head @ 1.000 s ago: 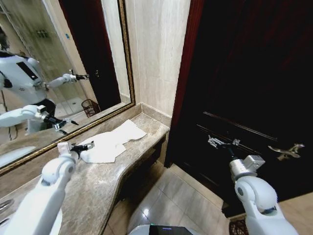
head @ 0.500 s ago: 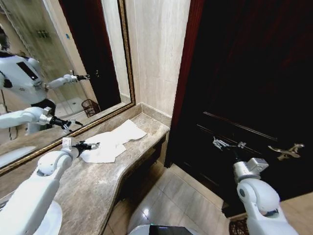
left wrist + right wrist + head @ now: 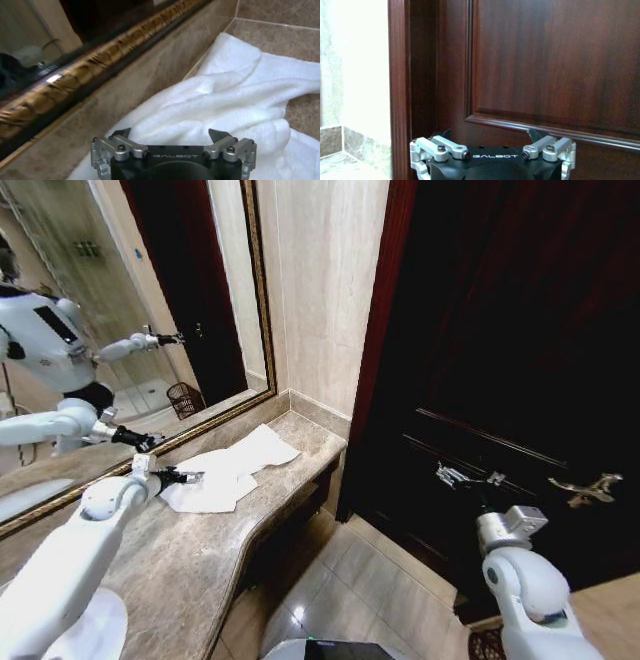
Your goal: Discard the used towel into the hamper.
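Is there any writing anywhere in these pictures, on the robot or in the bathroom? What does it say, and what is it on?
"GALBOT": on the black body of the left end effector, which is over the white towel.
"GALBOT": on the black body of the right end effector, which faces the dark wooden door.
A small blue sign reflected in the mirror: too small to read.

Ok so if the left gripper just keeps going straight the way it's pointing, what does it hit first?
Most likely the white towel on the marble counter. The left gripper is open and aimed at its bunched folds, close ahead, though the exact gap is hard to judge.
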### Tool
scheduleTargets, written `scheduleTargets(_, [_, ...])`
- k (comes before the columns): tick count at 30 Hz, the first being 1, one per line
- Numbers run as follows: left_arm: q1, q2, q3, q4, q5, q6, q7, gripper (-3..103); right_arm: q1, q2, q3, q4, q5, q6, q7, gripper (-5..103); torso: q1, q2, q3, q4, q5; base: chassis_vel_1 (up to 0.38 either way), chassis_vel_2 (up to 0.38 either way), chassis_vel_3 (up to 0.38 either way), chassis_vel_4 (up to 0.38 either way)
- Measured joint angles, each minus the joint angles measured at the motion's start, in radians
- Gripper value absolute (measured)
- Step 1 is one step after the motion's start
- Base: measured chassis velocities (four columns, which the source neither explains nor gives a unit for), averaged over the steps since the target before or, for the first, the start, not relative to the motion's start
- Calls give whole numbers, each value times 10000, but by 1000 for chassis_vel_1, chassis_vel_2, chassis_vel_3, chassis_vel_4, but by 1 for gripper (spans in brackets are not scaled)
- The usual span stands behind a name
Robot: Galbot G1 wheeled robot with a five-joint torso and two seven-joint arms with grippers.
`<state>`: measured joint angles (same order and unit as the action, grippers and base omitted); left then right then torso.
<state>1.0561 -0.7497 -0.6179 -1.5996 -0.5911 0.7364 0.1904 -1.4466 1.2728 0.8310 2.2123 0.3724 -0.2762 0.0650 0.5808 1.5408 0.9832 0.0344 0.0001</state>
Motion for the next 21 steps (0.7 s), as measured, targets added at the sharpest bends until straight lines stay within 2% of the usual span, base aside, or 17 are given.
scheduleTargets(11, [-855, -416, 907, 880, 350, -9, -21, 100, -305, 12, 341, 216, 47, 68, -11, 100, -1, 0, 0, 0, 0, 0, 0, 0, 0])
scheduleTargets(21, [-1003, -621, 1079, 1074, 546, -16, -38, 100, -333, -21, 500, 268, 128, 100, 37, 100, -1, 0, 0, 0, 1, 0, 0, 0, 0])
